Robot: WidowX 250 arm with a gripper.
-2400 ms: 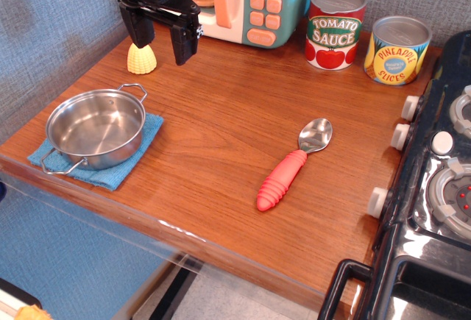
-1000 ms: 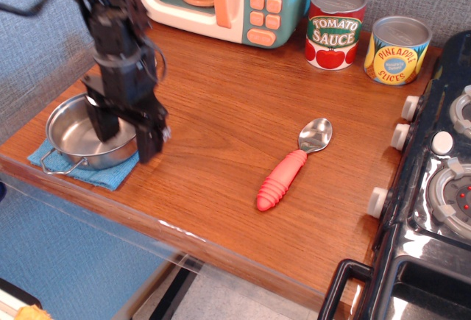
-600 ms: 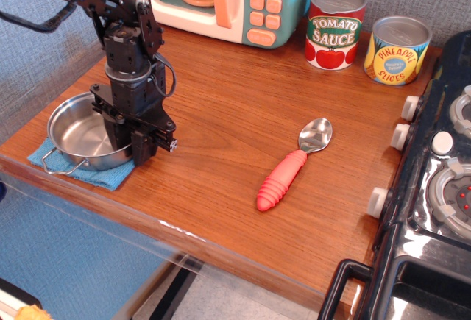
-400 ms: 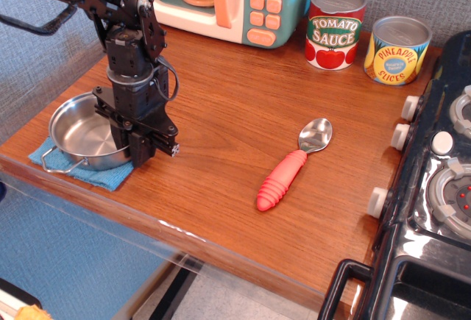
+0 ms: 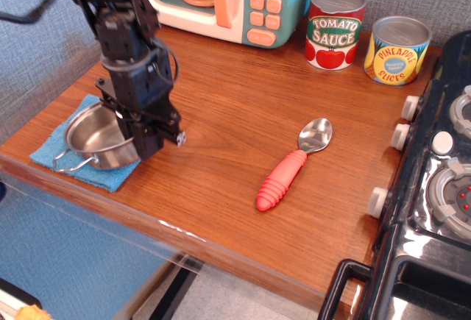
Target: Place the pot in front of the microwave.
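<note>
One view, looking down across a wooden counter (image 5: 243,136) from its near edge.

The pot (image 5: 97,138) is at the near left of the counter, over a blue cloth (image 5: 62,147). It looks tilted, its right rim raised where the gripper has it, its open mouth facing up and a little to the left. One wire loop handle pokes toward the near left corner; the opposite handle is hidden behind the gripper. The line through the handles appears to run from near left to far right.

The black gripper (image 5: 140,132) points down from an arm that enters at the far left. Its fingers (image 5: 151,140) are narrow, clamped over the pot's right rim, one finger outside the wall and the other inside the bowl.

The microwave (image 5: 228,0) stands at the far edge, left of centre, well apart from the pot. Its door is closed and a tan plate shows inside. To its right are a tomato sauce can (image 5: 335,26) and a pineapple can (image 5: 397,49). A spoon (image 5: 293,164) with a red handle lies mid-counter. A black toy stove (image 5: 434,173) fills the right side.

Compared with the frame just before, the pot has shifted right and lifted on its gripped side, uncovering more of the cloth's left part. The gripper has moved slightly right and up with it.
</note>
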